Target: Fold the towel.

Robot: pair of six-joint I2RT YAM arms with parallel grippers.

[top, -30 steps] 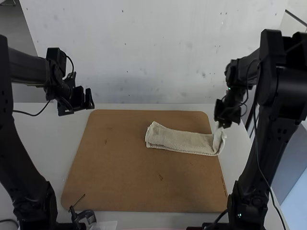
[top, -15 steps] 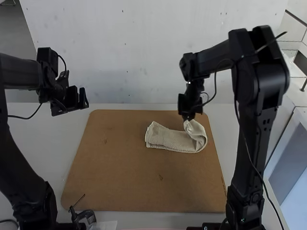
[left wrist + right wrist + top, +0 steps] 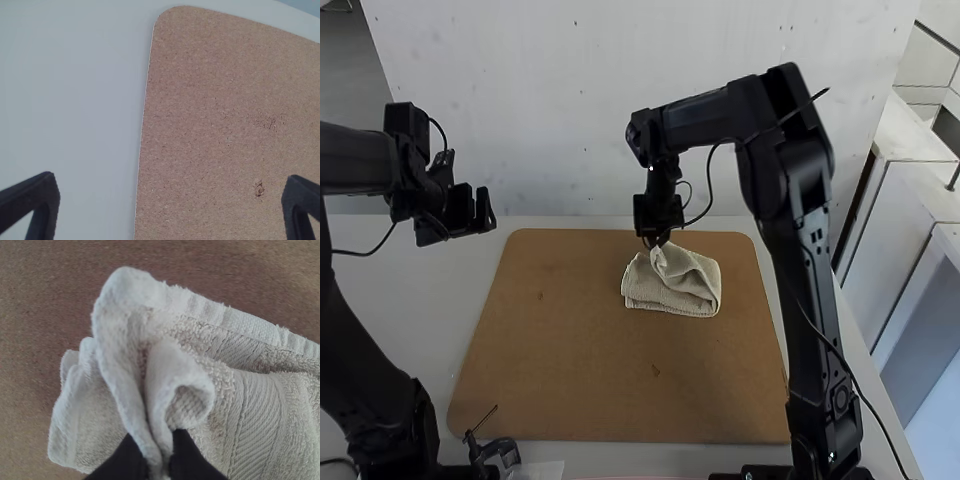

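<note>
Towel [image 3: 692, 290] lies on the board's [image 3: 570, 370] far half, its near edge flat, its layers doubled and loosely bunched above. Beyond that edge, the right gripper [image 3: 658, 241] pinches a raised end of it. Slightly farther off, beyond the board's left side, the left gripper [image 3: 474, 212] hangs with its fingers wide apart.

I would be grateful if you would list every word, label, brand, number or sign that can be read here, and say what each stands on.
There are none that can be read.
Towel: woven bands, no lettering to be made out.
Board: dark blemishes, not characters.
Right arm: pale marks, too small to tell whether they are print.
</note>
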